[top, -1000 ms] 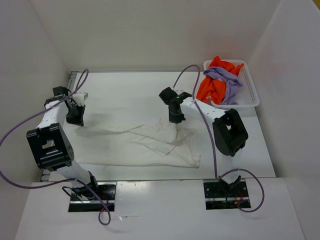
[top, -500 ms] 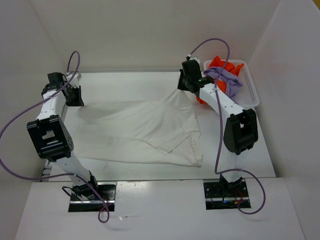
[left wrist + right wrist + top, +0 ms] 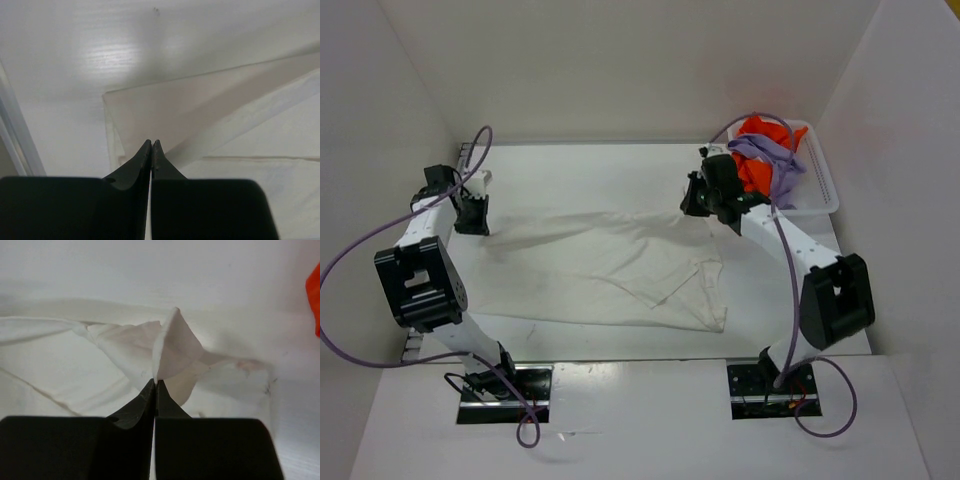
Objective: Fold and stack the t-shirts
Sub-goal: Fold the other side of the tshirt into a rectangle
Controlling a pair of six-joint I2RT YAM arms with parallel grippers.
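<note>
While the white t-shirt lies spread out on the table, its far edge stretches between the two arms. The left gripper is pinched tight on the shirt's far left corner. The right gripper is pinched tight on a raised fold at the far right. Farther back, the orange t-shirt and the purple t-shirt sit crumpled in the white basket.

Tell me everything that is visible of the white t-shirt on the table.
The white t-shirt is thin, soft cloth, wrinkled and partly folded over itself. It lies spread across the table, its far edge stretched between the left claw, shut on one corner, and the right claw, shut on a raised peak of cloth.
</note>
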